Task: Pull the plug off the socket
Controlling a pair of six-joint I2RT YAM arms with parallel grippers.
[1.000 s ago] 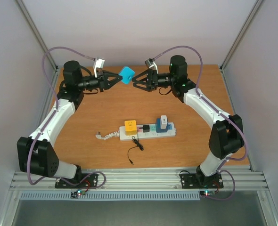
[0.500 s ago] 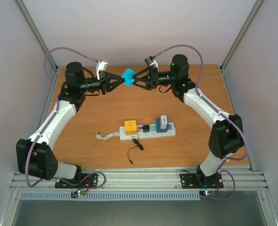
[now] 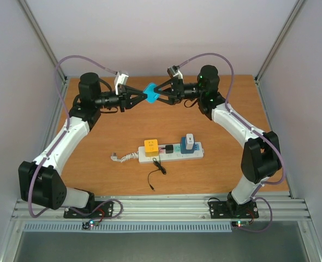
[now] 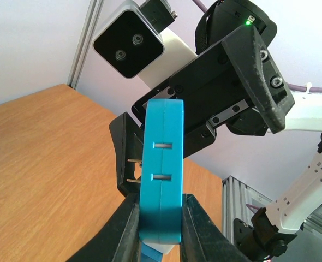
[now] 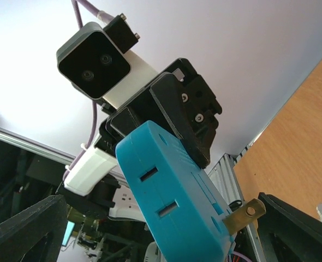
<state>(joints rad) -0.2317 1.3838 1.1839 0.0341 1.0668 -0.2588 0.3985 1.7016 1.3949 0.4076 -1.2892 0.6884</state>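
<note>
The blue plug hangs in the air over the far part of the table, well apart from the socket, which lies near the table's middle with a yellow adapter on it. The left gripper is clamped on the plug's lower end. The right gripper faces it, its fingers spread wide on either side of the plug, not touching it

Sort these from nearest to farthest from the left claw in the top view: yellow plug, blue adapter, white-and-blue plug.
1. Blue adapter, gripped in the left claw.
2. Yellow plug, left on the power strip.
3. White-and-blue plug, farther right on it.
</note>
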